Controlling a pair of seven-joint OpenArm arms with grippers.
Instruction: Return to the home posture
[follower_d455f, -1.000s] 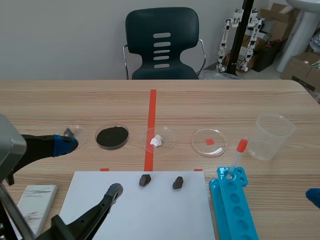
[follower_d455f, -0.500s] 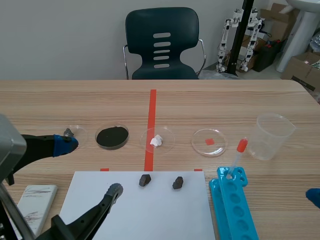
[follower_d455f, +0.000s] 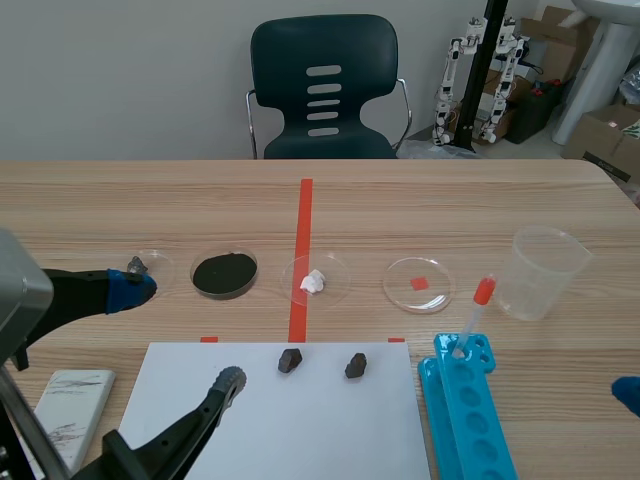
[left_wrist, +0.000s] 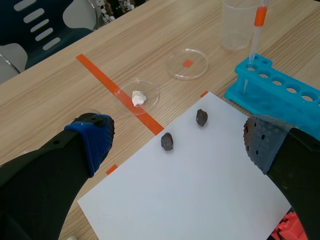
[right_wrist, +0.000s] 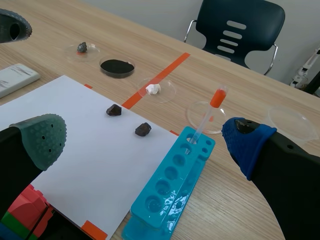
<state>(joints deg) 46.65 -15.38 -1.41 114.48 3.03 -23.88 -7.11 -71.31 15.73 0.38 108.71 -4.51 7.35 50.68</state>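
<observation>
Wooden table (follower_d455f: 500, 200), with white paper (follower_d455f: 300, 430) at its near edge. Over the paper's left side, left gripper (left_wrist: 177, 144), spread wide, holding nothing. Right of the paper, past the rack (follower_d455f: 470, 420), right gripper (right_wrist: 144, 139), likewise wide apart and empty. Blue rack lying just beside the paper's right edge. Clear beaker (follower_d455f: 545, 272) beyond the paper's far right corner. Four dishes (follower_d455f: 418, 284) in a row beyond the paper. Red-capped pipette (follower_d455f: 472, 318) upright by the paper's far right corner. Two dark rocks (follower_d455f: 290, 360) on the paper, near its far edge.
</observation>
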